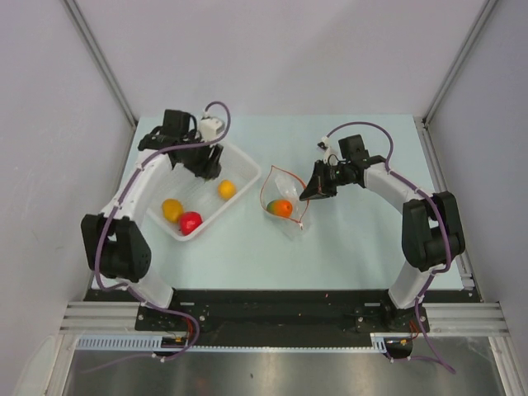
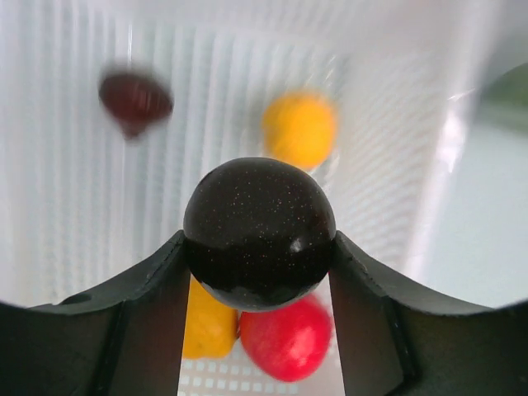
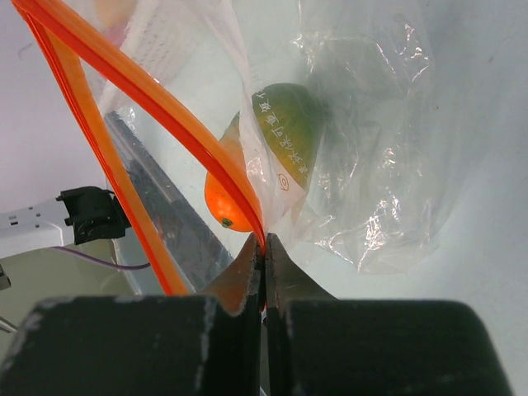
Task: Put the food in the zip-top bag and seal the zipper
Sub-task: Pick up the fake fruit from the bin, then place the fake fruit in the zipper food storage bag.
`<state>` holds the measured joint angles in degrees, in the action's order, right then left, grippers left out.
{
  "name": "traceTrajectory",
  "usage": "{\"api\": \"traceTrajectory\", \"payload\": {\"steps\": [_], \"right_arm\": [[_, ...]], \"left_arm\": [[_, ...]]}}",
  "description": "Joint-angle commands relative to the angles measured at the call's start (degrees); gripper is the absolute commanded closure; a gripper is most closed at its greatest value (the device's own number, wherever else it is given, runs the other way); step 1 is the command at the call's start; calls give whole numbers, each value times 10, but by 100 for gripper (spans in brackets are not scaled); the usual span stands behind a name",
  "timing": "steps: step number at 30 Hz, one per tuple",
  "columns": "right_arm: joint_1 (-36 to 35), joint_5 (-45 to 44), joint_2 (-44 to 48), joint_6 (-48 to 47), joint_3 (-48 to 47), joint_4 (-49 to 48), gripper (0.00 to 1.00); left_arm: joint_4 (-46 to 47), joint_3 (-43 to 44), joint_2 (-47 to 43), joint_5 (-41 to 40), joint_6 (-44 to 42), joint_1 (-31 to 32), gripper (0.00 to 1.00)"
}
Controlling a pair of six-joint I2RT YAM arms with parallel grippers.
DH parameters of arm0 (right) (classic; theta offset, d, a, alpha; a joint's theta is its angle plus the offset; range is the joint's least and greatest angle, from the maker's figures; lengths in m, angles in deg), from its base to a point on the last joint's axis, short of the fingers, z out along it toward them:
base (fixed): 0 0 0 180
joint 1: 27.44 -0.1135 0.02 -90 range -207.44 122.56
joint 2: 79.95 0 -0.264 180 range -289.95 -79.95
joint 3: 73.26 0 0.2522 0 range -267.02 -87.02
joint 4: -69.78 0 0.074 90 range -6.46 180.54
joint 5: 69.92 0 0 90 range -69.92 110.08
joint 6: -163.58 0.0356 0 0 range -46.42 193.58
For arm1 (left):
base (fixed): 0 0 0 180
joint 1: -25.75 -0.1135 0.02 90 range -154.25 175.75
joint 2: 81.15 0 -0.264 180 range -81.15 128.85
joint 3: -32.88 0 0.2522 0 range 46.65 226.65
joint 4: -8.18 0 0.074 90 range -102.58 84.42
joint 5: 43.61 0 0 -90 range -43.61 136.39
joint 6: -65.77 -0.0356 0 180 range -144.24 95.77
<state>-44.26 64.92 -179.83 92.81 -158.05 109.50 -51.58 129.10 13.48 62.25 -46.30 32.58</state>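
My left gripper (image 1: 208, 165) is over the white perforated basket (image 1: 241, 165) and is shut on a dark purple-brown round fruit (image 2: 259, 233). Below it lie a yellow fruit (image 2: 206, 323), a red fruit (image 2: 289, 338) and an orange-yellow fruit (image 2: 299, 128); they also show from above as yellow (image 1: 172, 209), red (image 1: 190, 222) and orange (image 1: 226, 189). My right gripper (image 1: 310, 191) is shut on the red-orange zipper (image 3: 148, 91) of the clear zip-top bag (image 1: 283, 202), holding its mouth open. Inside the bag are an orange fruit (image 3: 224, 198) and a green one (image 3: 289, 132).
Another dark purple-brown piece (image 2: 134, 99) shows blurred at the far side of the basket. The pale green table (image 1: 363, 247) is bounded by grey walls, with a metal rail (image 1: 445, 190) along its right side.
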Motion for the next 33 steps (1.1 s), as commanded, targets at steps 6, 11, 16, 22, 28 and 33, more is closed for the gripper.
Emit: {"api": "traceTrajectory", "payload": {"steps": [6,11,16,22,28,33], "right_arm": [[-4,-1,-1,-9,-32,5,100],[-3,2,-4,-8,-36,6,100],[-3,4,-4,-9,-42,9,100],[1,4,0,-9,-43,13,100],[2,3,1,-9,-42,12,100],[1,3,1,-6,-39,10,100]], "left_arm": [[51,135,-42,64,91,243,45],[59,152,32,32,90,300,42],[29,177,90,-7,95,307,24],[64,122,-7,41,116,269,0],[79,3,-108,69,118,145,0],[114,-60,-74,62,119,55,3]]}}
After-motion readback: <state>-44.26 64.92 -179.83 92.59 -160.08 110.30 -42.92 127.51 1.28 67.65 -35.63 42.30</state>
